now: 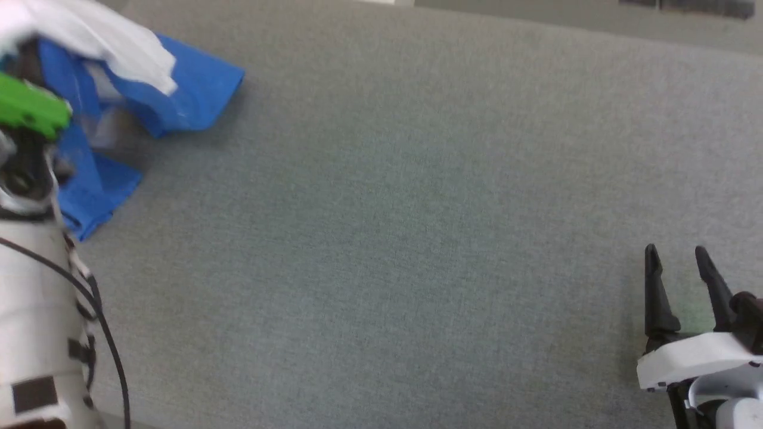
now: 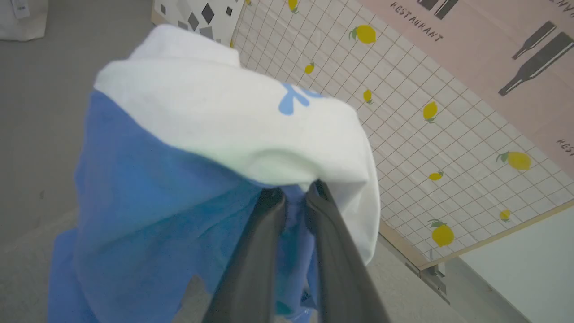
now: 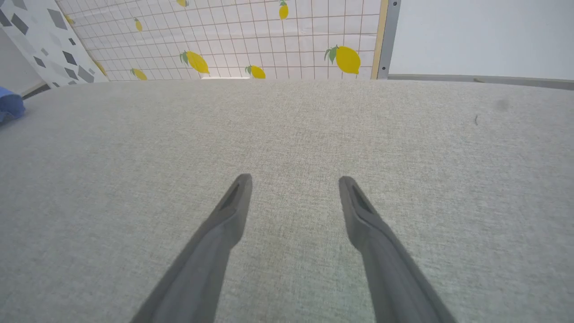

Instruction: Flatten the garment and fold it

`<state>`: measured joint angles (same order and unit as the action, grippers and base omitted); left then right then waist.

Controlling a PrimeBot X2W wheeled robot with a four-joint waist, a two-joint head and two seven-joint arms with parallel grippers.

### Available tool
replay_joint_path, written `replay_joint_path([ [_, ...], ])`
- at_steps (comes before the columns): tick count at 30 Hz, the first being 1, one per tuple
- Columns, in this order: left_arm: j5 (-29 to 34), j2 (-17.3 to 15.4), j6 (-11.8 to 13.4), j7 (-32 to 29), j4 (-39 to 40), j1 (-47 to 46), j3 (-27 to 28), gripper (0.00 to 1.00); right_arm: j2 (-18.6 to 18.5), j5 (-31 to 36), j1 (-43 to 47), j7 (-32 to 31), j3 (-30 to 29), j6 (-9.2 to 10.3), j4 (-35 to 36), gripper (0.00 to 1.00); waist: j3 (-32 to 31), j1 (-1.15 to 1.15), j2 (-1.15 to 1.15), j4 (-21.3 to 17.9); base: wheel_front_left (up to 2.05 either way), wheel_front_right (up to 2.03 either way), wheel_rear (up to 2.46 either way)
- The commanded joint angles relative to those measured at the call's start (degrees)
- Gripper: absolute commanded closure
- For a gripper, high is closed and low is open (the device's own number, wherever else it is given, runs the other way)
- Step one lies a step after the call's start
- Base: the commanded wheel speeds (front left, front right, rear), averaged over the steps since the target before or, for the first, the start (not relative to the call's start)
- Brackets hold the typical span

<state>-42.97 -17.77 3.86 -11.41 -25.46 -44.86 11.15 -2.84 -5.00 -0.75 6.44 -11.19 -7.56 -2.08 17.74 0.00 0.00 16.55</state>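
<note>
Head view: the white and royal-blue cotton T-shirt [image 1: 179, 89] is bunched at the upper left of the grey fabric table [image 1: 417, 238]. The right claw [image 1: 676, 253] is at the lower right, wide. Left wrist view: the left claw [image 2: 296, 193], narrow, pinches the T-shirt at the centre. Right wrist view: the right claw is wide and holds nothing.

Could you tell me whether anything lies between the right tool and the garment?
Nothing visible does: only grey surface lies between the open right tool and the garment, which the left tool grips at far left.
</note>
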Motion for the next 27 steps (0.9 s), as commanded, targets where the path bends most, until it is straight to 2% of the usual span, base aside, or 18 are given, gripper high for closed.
replay_joint_path([
  [1, -0.35, -0.75, -0.71, 0.40, 1.34, -2.41, -0.20, 1.00, -0.04, -0.84, 0.61, 0.87, 0.34, 0.08, -1.03, 0.00, -5.13, 0.00, 0.00, 0.09, 0.00, 0.00, 0.00],
  [8, -0.27, -0.93, -2.21, -2.22, 7.62, -12.51, -3.89, 1.00, -0.04, -3.66, 1.11, 3.90, 1.89, 0.08, -6.59, 0.00, -10.66, 0.00, 0.00, -3.28, 0.00, 0.00, 0.00],
  [11, -0.48, 0.08, -3.29, -3.67, 8.69, -16.39, -6.25, 1.00, -0.04, -4.21, 1.01, 4.92, 2.03, 0.08, -8.53, 0.00, -12.30, 0.00, 0.00, -5.33, 0.00, 0.00, 0.00],
  [20, -5.81, 8.56, -4.90, -5.99, 10.44, -20.90, -10.15, 1.00, -0.04, -5.03, 1.15, 7.06, 1.83, 0.08, -13.10, 0.00, -16.31, 0.00, 0.00, -12.62, 0.00, 0.00, 0.00],
  [27, -9.47, 13.03, -5.83, -7.24, 10.11, -16.04, -13.41, 1.00, -0.04, -5.51, 1.52, 7.68, 2.12, 0.08, -14.26, 0.00, -15.95, 0.00, 0.00, -16.52, 0.00, 0.00, 0.00],
])
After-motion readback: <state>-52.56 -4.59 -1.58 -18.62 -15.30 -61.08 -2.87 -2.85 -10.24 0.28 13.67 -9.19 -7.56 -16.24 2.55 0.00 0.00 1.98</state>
